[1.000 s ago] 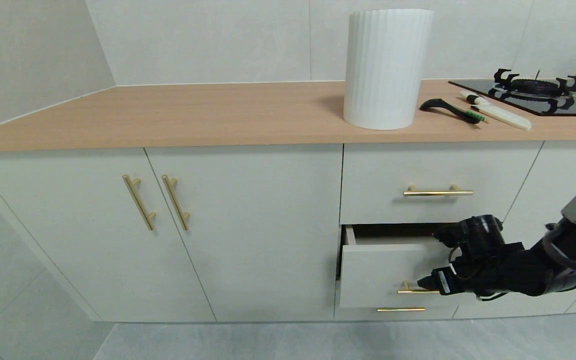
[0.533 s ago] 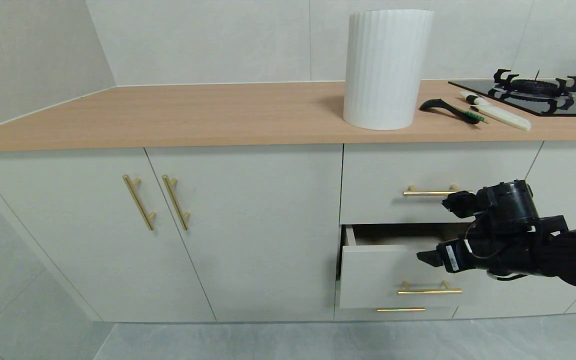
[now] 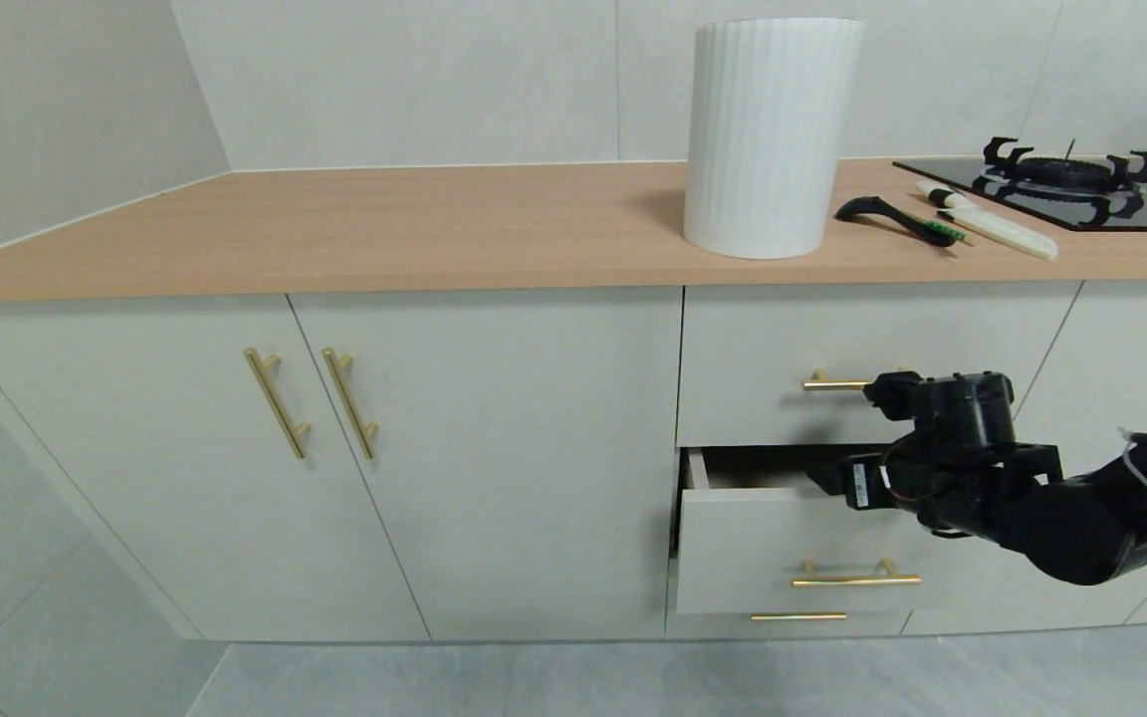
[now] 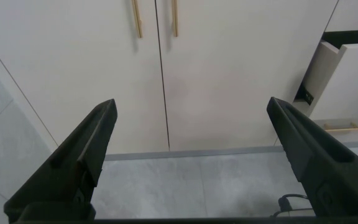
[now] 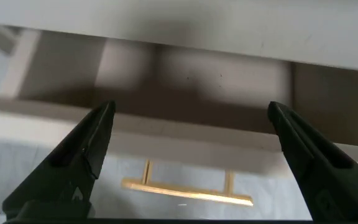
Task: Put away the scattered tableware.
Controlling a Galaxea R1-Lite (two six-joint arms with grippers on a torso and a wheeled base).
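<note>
Hovering empty and spread wide at the pulled-out pale drawer, the right pincer has black and white utensils above, unstowed.

Countertop: wooden, runs across the view above pale cabinet fronts.
White ribbed cylinder: stands upright on the countertop, above the drawers.
Black-handled utensil: lies flat on the countertop, just right of the cylinder.
White knife: lies beside the utensil, along the hob's near edge.
Hob: black glass with pan supports, at the right end.
Cabinet doors: two, shut, their gold bar handles side by side.
Top drawer: shut; its gold handle is partly hidden behind the gripper's wrist.
Middle drawer: pulled partly out, with a dark gap above its front; its gold handle is free.
Right gripper: at the top edge of the open drawer's front, pointing toward the robot's left, well above that drawer's handle.
</note>
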